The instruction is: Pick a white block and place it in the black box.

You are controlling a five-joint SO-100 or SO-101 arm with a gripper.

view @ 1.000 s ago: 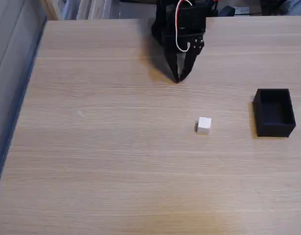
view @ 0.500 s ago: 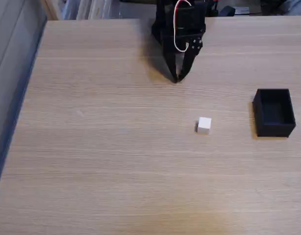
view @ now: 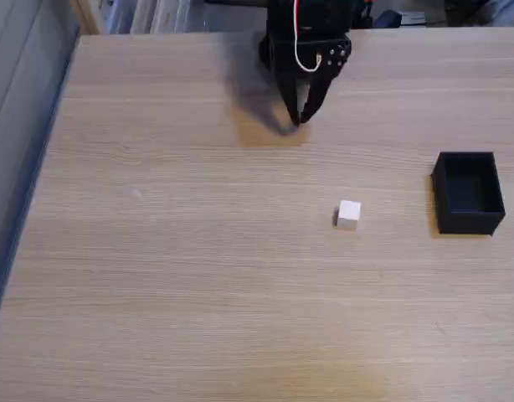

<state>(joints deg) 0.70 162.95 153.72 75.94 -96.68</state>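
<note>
Fixed view, left to right: I see bare wood-grain worktop (view: 156, 276), open room at left. Hand (view: 300, 120) at far edge, fingers closed, empty. White block (view: 348, 214) mid-worktop, well apart. Black box (view: 467, 193) near right edge.

You have one small plain white cube (view: 348, 214) and one matte black open-top rectangular box (view: 468, 193).
</note>
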